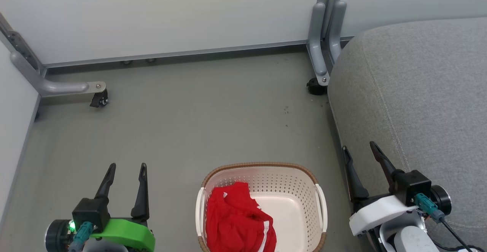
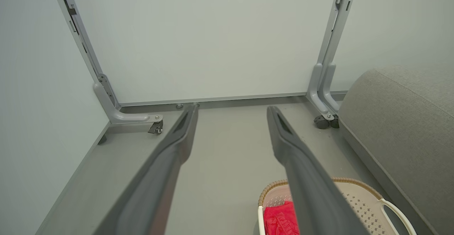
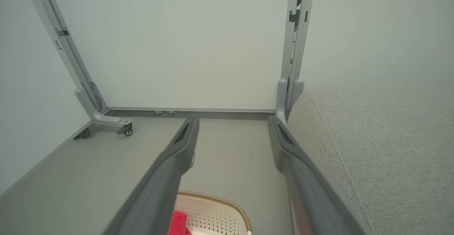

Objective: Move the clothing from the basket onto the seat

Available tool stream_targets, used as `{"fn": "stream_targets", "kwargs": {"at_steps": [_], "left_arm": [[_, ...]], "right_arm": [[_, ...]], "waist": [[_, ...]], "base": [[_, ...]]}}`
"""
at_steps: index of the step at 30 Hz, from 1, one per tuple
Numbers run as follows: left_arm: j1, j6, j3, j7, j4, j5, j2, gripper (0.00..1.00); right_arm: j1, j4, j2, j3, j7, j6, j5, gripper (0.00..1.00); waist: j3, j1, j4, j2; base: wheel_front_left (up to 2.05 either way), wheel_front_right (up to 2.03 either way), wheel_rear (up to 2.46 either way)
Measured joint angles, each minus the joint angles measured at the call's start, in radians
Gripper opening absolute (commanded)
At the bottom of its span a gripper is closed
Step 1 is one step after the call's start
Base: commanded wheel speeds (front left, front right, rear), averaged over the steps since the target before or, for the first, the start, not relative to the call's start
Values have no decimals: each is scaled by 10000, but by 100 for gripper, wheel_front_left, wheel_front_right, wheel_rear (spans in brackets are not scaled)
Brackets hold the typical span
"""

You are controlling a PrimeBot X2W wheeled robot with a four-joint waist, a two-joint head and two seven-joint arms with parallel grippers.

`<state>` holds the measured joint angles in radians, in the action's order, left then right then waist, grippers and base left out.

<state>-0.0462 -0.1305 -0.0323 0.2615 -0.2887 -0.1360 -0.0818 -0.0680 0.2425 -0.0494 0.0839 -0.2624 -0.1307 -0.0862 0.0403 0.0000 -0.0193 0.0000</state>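
Clothing [image 1: 234,217], judged soft, light and best pinched at its top fold, is heaped in basket [image 1: 262,165] while left gripper [image 1: 128,165] and right gripper [image 1: 358,145] are held open.

Basket [image 1: 283,179] top open; bare floor [image 1: 190,130] ahead; seat [image 1: 418,92] flanks right; partition foot [image 1: 317,54] beyond.

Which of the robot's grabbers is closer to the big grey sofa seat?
The right. The right gripper is just beside the edge of the seat; the left gripper is on the far side of the basket.
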Motion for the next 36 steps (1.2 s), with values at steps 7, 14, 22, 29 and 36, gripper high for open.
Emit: {"fn": "stream_targets", "kwargs": {"at_steps": [7, 14, 22, 29, 36], "left_arm": [[-26, 0, -42, 0, -90, 54, 35, 100], [-900, 0, -1277, 15, -717, 639, 35, 100], [-2540, 0, -3455, 23, -2784, 1336, -12, 100], [-4255, -2, -5156, -226, -4911, 1994, 29, 100], [-5651, -8, -6284, -460, -6518, 2579, 115, 100]], "right_arm": [[-13, -81, 2, 25, -2, 0, -40, 100], [-420, -522, 2, -29, 0, 0, -19, 100], [-1004, -1060, 0, 63, 0, 0, -92, 100], [-1653, -1578, -2, 276, 0, 0, -226, 100], [-2246, -2263, -4, 468, -2, 0, -359, 100]], "waist": [[133, 0, -32, 0], [729, 0, -112, 0], [1873, 0, -330, 0], [3098, 0, -602, 0], [4463, 0, -903, 0]], "base": [[0, 0, 0], [0, 0, 0], [0, 0, 0], [0, 0, 0], [0, 0, 0]]}}
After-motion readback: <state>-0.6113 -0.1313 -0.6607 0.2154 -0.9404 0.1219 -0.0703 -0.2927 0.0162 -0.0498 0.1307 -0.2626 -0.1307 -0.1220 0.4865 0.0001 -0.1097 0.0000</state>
